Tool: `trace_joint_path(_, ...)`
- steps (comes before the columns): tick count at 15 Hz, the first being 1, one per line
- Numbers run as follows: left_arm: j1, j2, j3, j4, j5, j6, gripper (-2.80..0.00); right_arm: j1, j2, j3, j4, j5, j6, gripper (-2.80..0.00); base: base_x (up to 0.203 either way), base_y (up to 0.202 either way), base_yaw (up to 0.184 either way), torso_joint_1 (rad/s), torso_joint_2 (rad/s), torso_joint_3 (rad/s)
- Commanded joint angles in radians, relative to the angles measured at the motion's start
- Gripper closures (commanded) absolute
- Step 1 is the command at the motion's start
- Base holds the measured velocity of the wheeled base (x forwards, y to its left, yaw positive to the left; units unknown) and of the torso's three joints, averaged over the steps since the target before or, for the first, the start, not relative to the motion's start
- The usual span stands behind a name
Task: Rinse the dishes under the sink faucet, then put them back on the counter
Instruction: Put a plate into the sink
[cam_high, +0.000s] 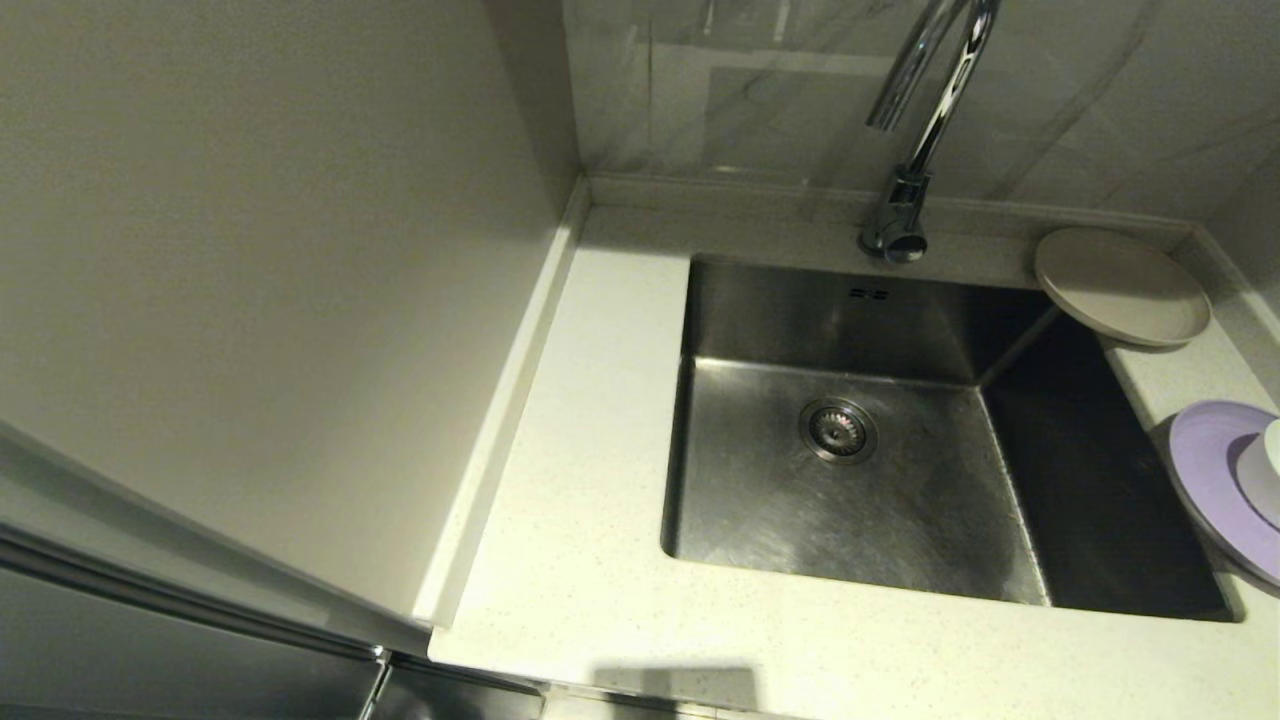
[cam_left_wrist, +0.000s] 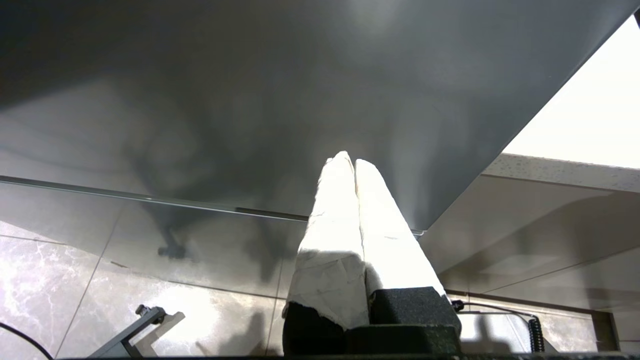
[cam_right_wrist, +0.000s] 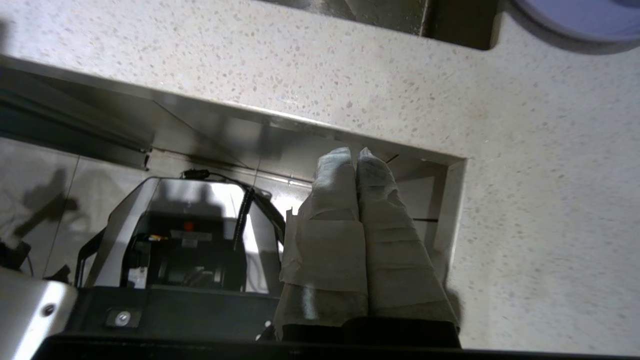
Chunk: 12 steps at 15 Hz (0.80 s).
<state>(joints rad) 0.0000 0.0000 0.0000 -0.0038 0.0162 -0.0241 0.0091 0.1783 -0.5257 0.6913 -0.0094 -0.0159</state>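
I saw the right gripper (cam_right_wrist: 354, 151) with fingers pressed together below the counter (cam_right_wrist: 350, 90) edge, the lavender plate (cam_right_wrist: 575, 20) well beyond; the left gripper (cam_left_wrist: 350, 159) likewise closed.

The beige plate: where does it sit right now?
In the head view, the beige plate sits on the counter at the sink's far right corner, right of the faucet, its edge overhanging the basin.
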Motion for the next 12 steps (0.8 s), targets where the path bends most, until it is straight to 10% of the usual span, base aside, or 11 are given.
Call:
trace_joint_path(1,0.0,-0.002,0.0,-0.001,0.001,0.0,0.0,0.001,0.171,-0.151,0.074,0.001,-0.012,0.0,0.0,0.0,0.0,0.0,0.0,0.0)
trace_joint_path(8,0.0,-0.002,0.0,-0.001,0.001,0.0,0.0,0.0,0.814,-0.892,0.374,-0.011,-0.101,0.0,0.0,0.0,0.0,0.0,0.0,0.0)
trace_joint_path(12,0.0,-0.002,0.0,-0.001,0.001,0.0,0.0,-0.022,1.156,-1.169,0.4,-0.162,-0.124,0.0,0.0,0.0,0.0,0.0,0.0,0.0)
